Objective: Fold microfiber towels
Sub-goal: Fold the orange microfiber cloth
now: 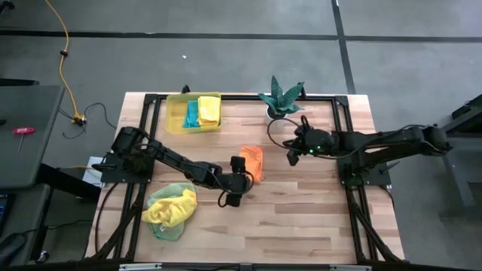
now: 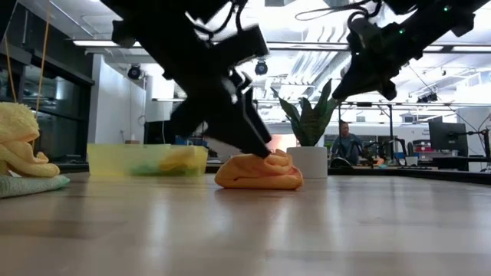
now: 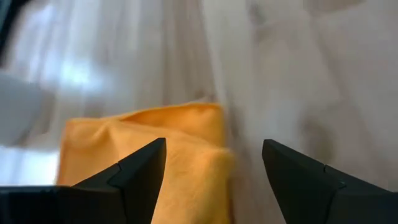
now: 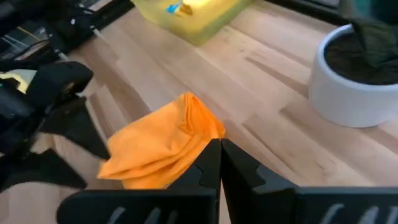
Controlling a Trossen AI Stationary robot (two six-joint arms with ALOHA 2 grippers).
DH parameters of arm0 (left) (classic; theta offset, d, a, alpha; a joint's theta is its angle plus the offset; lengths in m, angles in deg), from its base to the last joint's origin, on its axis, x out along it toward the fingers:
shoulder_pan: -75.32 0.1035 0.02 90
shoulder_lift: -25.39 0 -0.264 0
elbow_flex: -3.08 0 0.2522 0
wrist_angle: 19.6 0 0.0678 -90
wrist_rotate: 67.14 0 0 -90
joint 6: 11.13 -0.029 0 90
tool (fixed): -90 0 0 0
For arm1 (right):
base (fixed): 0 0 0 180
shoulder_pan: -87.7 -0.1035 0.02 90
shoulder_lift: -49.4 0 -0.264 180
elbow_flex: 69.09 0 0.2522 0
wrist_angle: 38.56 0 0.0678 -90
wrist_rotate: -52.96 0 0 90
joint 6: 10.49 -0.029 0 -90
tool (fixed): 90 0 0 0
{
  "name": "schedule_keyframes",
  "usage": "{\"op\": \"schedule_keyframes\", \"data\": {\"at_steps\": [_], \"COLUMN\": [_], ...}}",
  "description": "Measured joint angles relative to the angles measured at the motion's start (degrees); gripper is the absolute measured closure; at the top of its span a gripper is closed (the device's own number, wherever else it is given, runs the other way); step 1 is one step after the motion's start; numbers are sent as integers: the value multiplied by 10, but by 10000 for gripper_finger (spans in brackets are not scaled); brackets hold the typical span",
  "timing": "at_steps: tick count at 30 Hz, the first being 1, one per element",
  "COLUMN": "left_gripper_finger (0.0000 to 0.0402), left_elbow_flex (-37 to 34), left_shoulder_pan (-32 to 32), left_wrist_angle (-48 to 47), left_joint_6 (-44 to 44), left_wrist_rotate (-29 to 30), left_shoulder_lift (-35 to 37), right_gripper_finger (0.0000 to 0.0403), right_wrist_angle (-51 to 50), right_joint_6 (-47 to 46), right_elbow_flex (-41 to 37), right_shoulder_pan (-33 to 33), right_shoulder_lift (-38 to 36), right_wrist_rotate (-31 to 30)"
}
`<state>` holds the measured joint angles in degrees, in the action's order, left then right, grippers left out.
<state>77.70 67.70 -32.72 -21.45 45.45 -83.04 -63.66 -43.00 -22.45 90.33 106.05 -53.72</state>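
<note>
Seen from above, the orange towel [image 1: 251, 162] lies folded into a compact bundle near the middle of the wooden bench [image 1: 301, 218], and the left gripper [image 1: 236, 183] sits at its 7 o'clock edge with the jaws spread apart and nothing pinched between them; the left wrist view shows the 2 dark fingers [image 3: 134, 177] standing wide over the cloth's corner, 1 above the fabric and the other above bare wood. In the low view the gripper's tip reaches down to the top of the orange bundle [image 2: 257, 172], though whether it touches cannot be told. The right gripper [image 1: 293, 156] hangs above the bench at about 2 o'clock from the orange towel, its jaws pressed together and empty, as the right wrist view shows with the 2 fingers [image 4: 208, 168] meeting in a thin line above the cloth. A heap of yellow and light green towels [image 1: 171, 210] rests toward 8 o'clock on the bench, well apart from the orange one. The translucent yellow bin [image 1: 175, 123] stands at about 11 o'clock near the far edge, holding a teal blue towel [image 1: 192, 114] and a yellow towel [image 1: 209, 109] side by side. A potted plant [image 1: 282, 98] in a white pot stands at 12 o'clock, near the right gripper. In the room beyond, a person [image 2: 346, 142] sits at a desk.
</note>
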Motion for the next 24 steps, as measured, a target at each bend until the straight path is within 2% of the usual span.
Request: {"op": "schedule_keyframes", "data": {"at_steps": [4, 12, 17, 22, 24], "left_gripper_finger": [144, 144, 145, 167, 187], "left_elbow_flex": [0, 0, 0, 0, 0], "left_shoulder_pan": [0, -1, -8, -7, -6], "left_wrist_angle": [10, 9, 25, 44, 50], "left_joint_6": [-15, -23, -49, -60, -59], "left_wrist_rotate": [50, 20, 27, 80, 81], "left_shoulder_lift": [-4, -14, -28, -36, -36], "right_gripper_finger": [402, 402, 402, 402, 402], "right_wrist_angle": [-18, -32, -33, -35, -37], "right_joint_6": [0, 0, 1, 2, 4], "right_elbow_flex": [0, 0, 0, 0, 0], "right_shoulder_pan": [0, 0, 0, 0, 0], "right_shoulder_lift": [-25, -31, -31, -31, -31], "right_wrist_rotate": [-16, -29, -29, -29, -29]}}
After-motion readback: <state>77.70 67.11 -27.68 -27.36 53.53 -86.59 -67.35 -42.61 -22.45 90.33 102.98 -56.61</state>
